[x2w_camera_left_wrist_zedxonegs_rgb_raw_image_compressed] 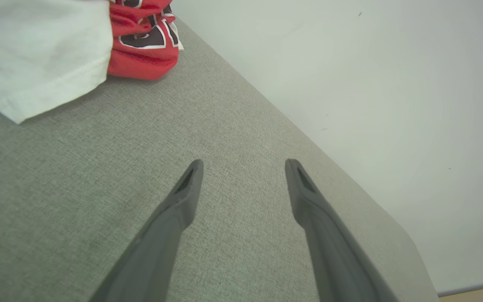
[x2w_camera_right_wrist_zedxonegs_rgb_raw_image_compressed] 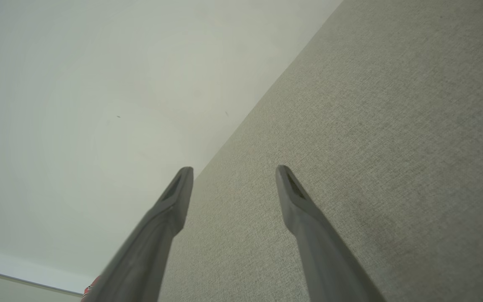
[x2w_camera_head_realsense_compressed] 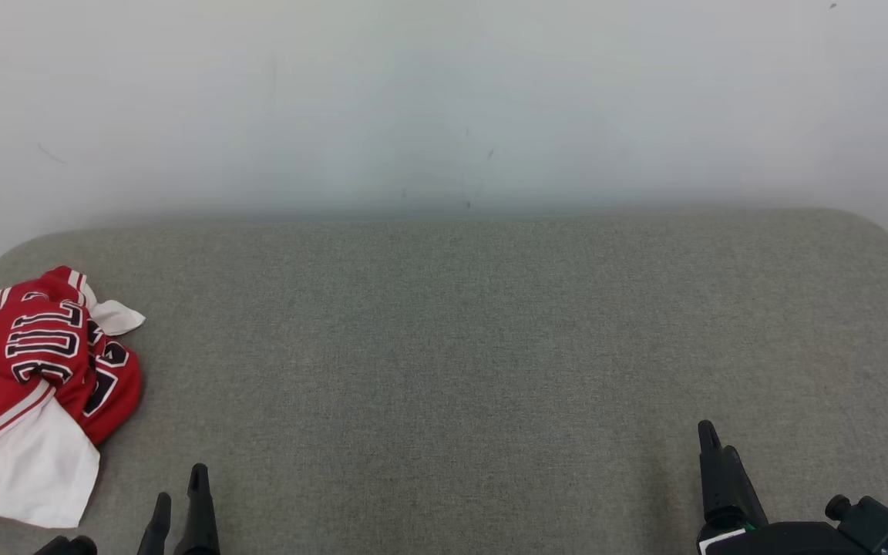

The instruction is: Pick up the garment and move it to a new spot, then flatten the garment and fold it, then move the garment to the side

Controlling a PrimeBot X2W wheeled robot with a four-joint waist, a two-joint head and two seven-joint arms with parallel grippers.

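Observation:
The garment (x2w_camera_head_realsense_compressed: 35, 385) is a red jersey with dark lettering and white parts, lying crumpled at the far left of the grey padded surface (x2w_camera_head_realsense_compressed: 459, 347). My left gripper (x2w_camera_head_realsense_compressed: 180, 486) is near the front edge, just right of the garment and apart from it, open with nothing between its fingers. The left wrist view has the garment (x2w_camera_left_wrist_zedxonegs_rgb_raw_image_compressed: 145, 46) at the top left, beyond the open left gripper (x2w_camera_left_wrist_zedxonegs_rgb_raw_image_compressed: 245, 163). At the front right, my right gripper (x2w_camera_head_realsense_compressed: 718, 443) hovers far from the garment. Its fingers stand wide apart over bare fabric in the right wrist view (x2w_camera_right_wrist_zedxonegs_rgb_raw_image_compressed: 234, 168).
A white wall (x2w_camera_head_realsense_compressed: 444, 100) rises directly behind the surface's far edge. The surface has rounded far corners (x2w_camera_head_realsense_compressed: 876, 231). A strip of floor (x2w_camera_left_wrist_zedxonegs_rgb_raw_image_compressed: 476, 293) is visible past one corner in the left wrist view.

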